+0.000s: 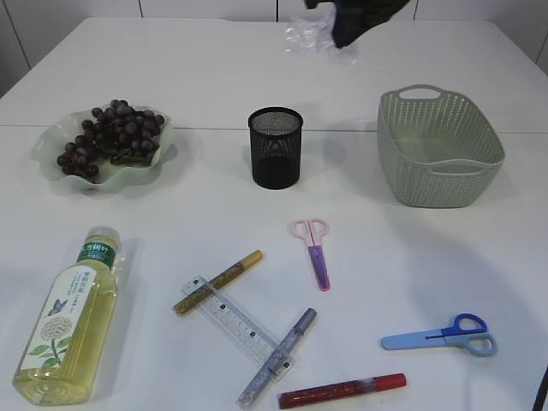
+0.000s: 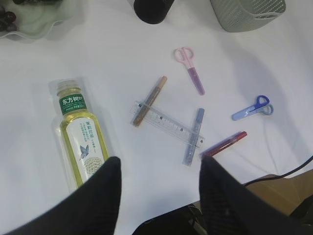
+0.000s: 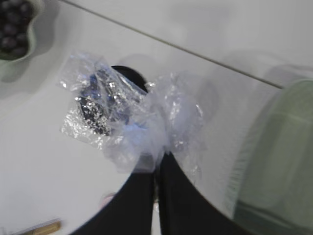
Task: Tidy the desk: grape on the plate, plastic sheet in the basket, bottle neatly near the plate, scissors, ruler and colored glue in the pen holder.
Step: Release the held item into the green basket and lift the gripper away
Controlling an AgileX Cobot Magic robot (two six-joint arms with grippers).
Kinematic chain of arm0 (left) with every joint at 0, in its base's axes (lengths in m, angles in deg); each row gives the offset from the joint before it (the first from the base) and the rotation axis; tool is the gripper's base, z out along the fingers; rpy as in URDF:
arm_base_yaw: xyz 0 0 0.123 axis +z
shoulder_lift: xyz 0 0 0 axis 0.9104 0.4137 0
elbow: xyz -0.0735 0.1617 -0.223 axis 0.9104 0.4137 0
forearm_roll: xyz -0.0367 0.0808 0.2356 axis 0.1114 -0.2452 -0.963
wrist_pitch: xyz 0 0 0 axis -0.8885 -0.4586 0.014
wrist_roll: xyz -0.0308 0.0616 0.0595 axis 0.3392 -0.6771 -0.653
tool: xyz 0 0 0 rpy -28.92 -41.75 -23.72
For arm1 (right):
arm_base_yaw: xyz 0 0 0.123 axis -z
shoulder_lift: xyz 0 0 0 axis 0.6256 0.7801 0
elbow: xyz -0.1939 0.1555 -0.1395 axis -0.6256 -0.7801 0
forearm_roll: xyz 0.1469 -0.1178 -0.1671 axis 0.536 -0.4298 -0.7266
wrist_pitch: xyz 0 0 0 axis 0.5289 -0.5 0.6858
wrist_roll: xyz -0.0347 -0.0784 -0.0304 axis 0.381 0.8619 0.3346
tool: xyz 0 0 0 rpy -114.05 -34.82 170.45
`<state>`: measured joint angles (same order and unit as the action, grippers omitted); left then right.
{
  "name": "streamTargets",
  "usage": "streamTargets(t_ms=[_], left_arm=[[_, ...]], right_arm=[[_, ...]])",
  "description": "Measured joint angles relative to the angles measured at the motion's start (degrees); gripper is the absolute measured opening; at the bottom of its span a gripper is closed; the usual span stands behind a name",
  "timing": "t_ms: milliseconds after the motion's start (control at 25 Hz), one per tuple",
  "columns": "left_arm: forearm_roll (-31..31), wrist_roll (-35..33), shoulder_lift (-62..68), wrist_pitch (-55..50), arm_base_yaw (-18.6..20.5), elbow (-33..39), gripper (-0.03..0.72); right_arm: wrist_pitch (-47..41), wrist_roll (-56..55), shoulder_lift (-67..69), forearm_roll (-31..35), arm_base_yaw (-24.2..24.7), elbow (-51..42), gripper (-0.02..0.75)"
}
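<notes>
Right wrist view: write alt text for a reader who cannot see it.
The right claw, shut, pinches a crumpled clear plastic sheet above a white table. Through and behind the sheet shows the dark round pen holder. The green basket lies blurred at right, and the plate of grapes sits in the upper left corner.

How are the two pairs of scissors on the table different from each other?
The pink scissors have pink handles and a purple blade cover; the blue scissors are blue throughout, with a darker upper loop. The pink scissors lie nearly upright in the exterior view, handles toward the pen holder; the blue scissors lie almost sideways, handles to the right. The pink pair lies nearer the pen holder. Both lie flat, closed and untouched.
</notes>
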<state>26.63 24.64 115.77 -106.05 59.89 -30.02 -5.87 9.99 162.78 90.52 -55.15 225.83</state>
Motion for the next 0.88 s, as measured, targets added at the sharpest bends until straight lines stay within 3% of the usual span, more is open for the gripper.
streamTargets(t_ms=[240, 440, 880], left_arm=[[0.1, -0.5, 0.0, 0.0, 0.0, 0.0, 0.379], [0.2, -0.6, 0.0, 0.0, 0.0, 0.0, 0.379], [0.4, -0.7, 0.0, 0.0, 0.0, 0.0, 0.379]], right_arm=[[0.0, -0.5, -0.2, -2.7, 8.5, 0.0, 0.015], [-0.1, -0.6, -0.2, -4.3, 12.6, 0.0, 0.015], [-0.2, -1.1, -0.2, -5.2, 14.0, 0.0, 0.015]])
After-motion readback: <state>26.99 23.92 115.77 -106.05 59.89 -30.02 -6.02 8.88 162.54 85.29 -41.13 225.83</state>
